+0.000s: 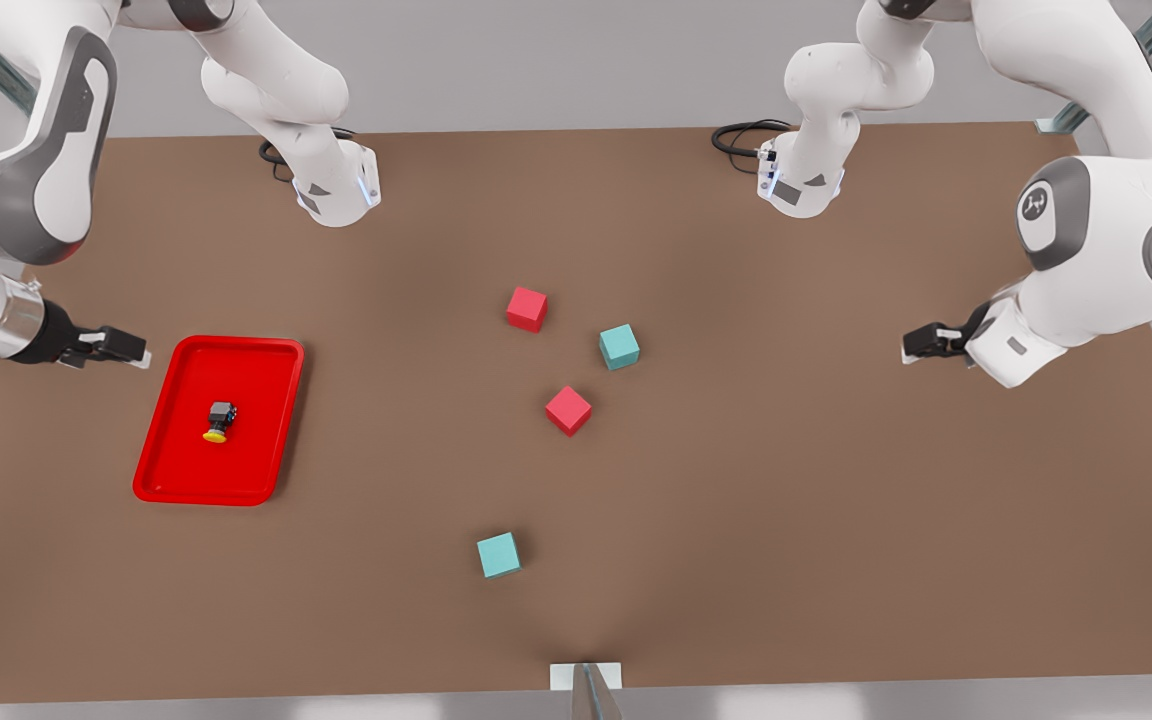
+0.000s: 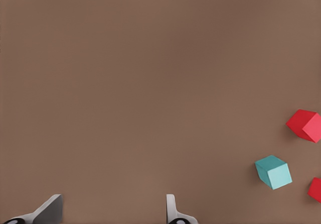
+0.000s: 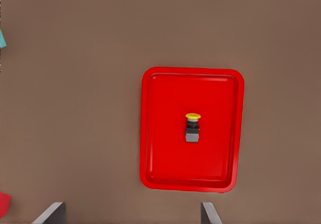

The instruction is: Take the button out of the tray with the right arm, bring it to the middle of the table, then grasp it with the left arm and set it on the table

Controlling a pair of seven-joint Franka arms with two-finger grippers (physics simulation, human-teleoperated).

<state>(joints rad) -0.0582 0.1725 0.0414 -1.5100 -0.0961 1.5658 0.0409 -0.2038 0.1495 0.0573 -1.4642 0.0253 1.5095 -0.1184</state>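
The button (image 1: pixel 219 421), black-bodied with a yellow cap, lies on its side in the red tray (image 1: pixel 236 343) at the front view's left. The right wrist view looks down on the same button (image 3: pixel 192 127) inside the tray (image 3: pixel 193 72). My right gripper (image 1: pixel 136 350) hovers open just outside the tray's far-left corner, with nothing between its fingers (image 3: pixel 52 211). At the front view's right, my left gripper (image 1: pixel 908 348) is open over bare table (image 2: pixel 125 83), well away from the tray; its fingers (image 2: pixel 173 211) hold nothing.
Two red cubes (image 1: pixel 527 308) (image 1: pixel 568 410) and a teal cube (image 1: pixel 619 346) sit near the table's middle. Another teal cube (image 1: pixel 498 555) lies toward the front edge. A post (image 1: pixel 586 685) stands at the front edge.
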